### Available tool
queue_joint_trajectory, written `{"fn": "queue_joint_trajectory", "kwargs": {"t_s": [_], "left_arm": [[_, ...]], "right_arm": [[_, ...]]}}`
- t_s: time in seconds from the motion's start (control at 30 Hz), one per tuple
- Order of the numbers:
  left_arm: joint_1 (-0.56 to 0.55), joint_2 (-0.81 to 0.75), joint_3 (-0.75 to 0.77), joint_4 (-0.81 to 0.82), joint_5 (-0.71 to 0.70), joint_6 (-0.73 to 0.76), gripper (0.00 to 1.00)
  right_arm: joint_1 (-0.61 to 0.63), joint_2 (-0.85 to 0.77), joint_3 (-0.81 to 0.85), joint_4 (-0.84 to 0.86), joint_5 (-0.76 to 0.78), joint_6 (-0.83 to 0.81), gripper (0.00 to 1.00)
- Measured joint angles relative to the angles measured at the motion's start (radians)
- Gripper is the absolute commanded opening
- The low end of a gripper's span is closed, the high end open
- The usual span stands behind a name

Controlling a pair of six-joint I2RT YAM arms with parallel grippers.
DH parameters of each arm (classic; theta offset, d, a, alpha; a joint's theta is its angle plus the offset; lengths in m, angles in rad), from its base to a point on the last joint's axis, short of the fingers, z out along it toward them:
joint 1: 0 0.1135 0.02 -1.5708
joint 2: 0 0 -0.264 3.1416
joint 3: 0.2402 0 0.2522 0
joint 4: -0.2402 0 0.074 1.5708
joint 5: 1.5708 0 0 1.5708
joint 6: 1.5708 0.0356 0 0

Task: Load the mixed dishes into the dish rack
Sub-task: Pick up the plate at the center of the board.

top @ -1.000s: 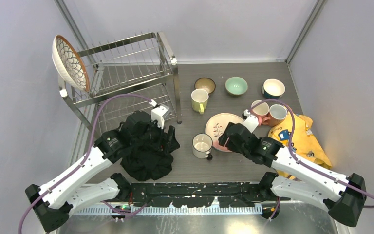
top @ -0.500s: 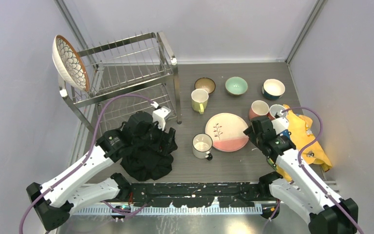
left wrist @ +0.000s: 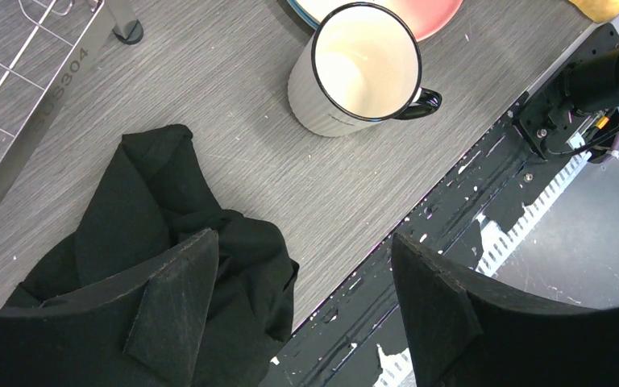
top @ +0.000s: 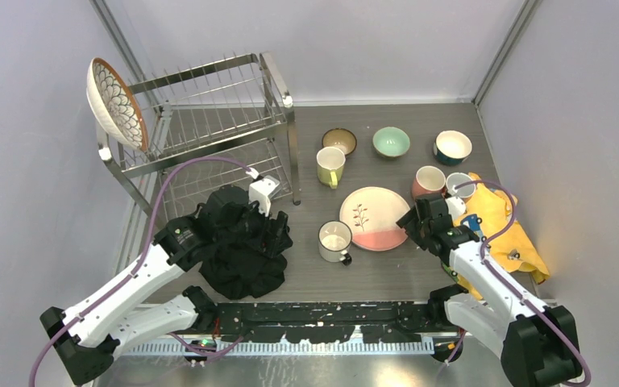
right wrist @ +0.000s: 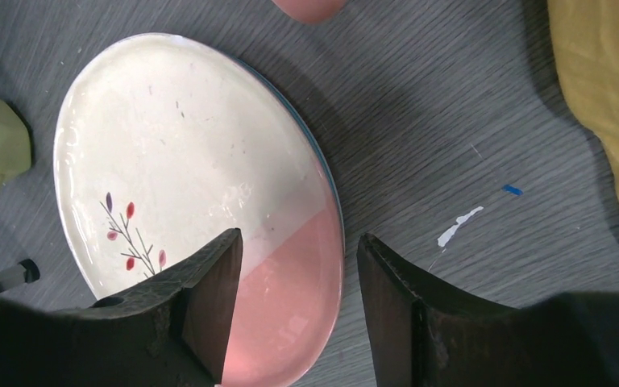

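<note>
The silver wire dish rack point(top: 209, 121) stands at the back left, with a patterned plate point(top: 115, 103) on edge at its left end. A cream-and-pink plate point(top: 375, 218) lies flat mid-table. My right gripper point(top: 413, 222) is open, and in the right wrist view point(right wrist: 300, 242) its jaws straddle the right rim of that plate point(right wrist: 185, 169). My left gripper point(top: 278, 230) is open and empty above the black cloth point(left wrist: 169, 242), left of the white mug point(left wrist: 355, 68). The yellow mug point(top: 330, 166), pink mug point(top: 429, 181), brown bowl point(top: 339, 141), mint bowl point(top: 391, 142) and blue bowl point(top: 452, 147) stand behind.
A yellow cloth point(top: 504, 234) lies at the right, with another mug point(top: 459, 186) at its far edge. The black cloth point(top: 242, 258) lies in front of the rack. Grey walls close the table on three sides. A black rail point(left wrist: 467, 210) runs along the near edge.
My right arm has swung right, from reaching across the plate to its right edge, where the gripper now sits at the rim. The left arm has barely moved.
</note>
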Motion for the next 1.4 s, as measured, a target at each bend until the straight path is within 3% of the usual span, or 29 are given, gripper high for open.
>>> {"fn": "queue_joint_trajectory", "kwargs": {"t_s": [0.2,0.53,1.03,1.2,1.4], "left_arm": [[0.000,0.000,0.000,0.000,0.000,0.000,0.79],[0.000,0.001,0.000,0.000,-0.001,0.000,0.79],[-0.004,0.082,0.007,0.009,-0.026,-0.001,0.75],[-0.072,0.222,0.086,0.012,-0.070,0.030,0.71],[-0.232,0.377,0.197,0.081,-0.192,0.146,0.69]], "right_arm": [[-0.010,0.037,-0.021,0.052,-0.022,-0.012,0.55],[-0.016,0.032,-0.070,0.107,-0.035,-0.027,0.30],[-0.016,-0.087,-0.077,0.047,-0.031,-0.039,0.22],[-0.017,-0.131,-0.078,0.045,-0.040,-0.042,0.22],[-0.017,-0.203,-0.090,0.047,-0.047,-0.040,0.21]]}}
